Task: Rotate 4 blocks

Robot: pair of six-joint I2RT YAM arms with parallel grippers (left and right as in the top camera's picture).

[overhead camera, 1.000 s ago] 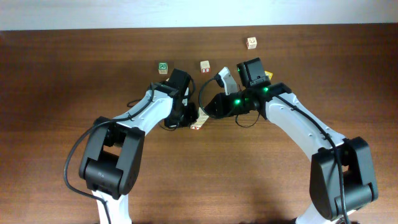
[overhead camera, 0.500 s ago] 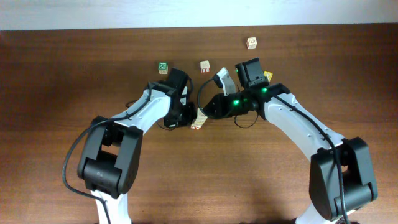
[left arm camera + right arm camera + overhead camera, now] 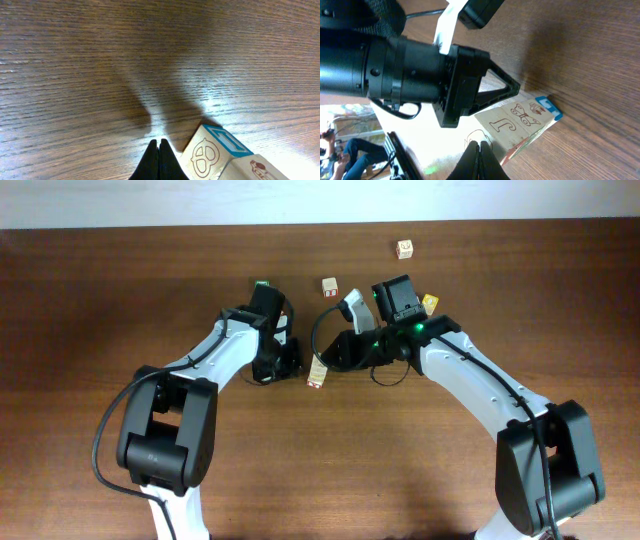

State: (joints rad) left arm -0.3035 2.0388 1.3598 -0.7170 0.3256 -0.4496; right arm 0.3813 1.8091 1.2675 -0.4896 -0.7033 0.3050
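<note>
Left wrist: pale wooden block (image 3: 209, 156), pretzel-like outline perhaps, on grained table (image 3: 100, 60).

Right wrist view: the letter J, in thin dark outline, stands on a pale face of the wooden block (image 3: 500, 126). Left wrist view: the pretzel-picture block (image 3: 207, 157) has a blue-bordered face whose character lies too oblique to read. Overhead view: the signs on the red-marked cubes (image 3: 329, 286) are too small to read.

My blocks, spread apart
Pale block (image 3: 316, 374) frontmost; red-marked block (image 3: 329, 286) behind it; second red-marked block (image 3: 404, 248) farthest back; green block (image 3: 262, 282) mostly hidden.
</note>
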